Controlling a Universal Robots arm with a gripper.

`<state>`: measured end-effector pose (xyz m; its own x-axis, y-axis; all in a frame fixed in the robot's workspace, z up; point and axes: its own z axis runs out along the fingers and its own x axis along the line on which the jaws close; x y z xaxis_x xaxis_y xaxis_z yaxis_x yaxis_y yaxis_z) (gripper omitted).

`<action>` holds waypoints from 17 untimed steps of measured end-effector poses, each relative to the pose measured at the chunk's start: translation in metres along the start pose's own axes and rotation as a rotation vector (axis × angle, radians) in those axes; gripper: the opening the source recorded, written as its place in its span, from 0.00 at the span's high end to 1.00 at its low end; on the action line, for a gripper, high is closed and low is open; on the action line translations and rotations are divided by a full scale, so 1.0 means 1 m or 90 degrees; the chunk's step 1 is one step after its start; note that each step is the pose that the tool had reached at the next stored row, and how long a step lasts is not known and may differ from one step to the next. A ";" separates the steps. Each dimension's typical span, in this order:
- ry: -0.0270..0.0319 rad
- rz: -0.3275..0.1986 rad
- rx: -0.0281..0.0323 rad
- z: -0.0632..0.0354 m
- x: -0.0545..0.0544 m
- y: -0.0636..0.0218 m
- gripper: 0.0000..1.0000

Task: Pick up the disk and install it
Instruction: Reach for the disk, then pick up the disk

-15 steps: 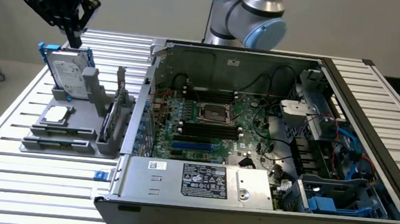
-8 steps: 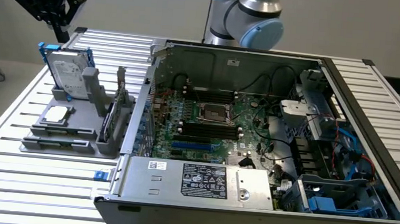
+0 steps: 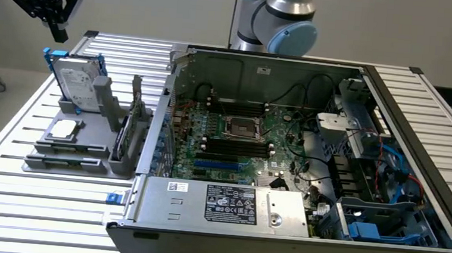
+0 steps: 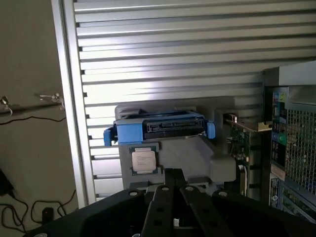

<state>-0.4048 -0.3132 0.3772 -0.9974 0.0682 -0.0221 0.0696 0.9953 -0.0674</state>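
The robot arm's pincer (image 3: 58, 35), its fingers closed together and holding nothing, hangs in the air above the far corner of the slatted aluminium desk (image 3: 14, 195) on the exterior view's left. The disk (image 3: 78, 83), in its blue carrier, stands upright in a grey holder (image 3: 88, 153) just below the pincer and apart from it, untouched. A square processor chip (image 3: 63, 129) lies flat on the holder in front of the disk. An open computer case (image 3: 262, 69) sits beside the holder, on the exterior view's right.
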 end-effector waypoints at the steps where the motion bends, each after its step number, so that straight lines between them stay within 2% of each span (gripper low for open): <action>1: -0.0001 0.000 0.0001 0.0000 0.003 0.0019 0.89; 9: -0.0003 -0.001 0.0013 -0.0002 0.028 0.0176 0.89; 17: 0.0000 -0.002 0.0019 -0.0002 0.029 0.0180 0.89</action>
<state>-0.4325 -0.2933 0.3756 -0.9976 0.0652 -0.0219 0.0666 0.9953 -0.0705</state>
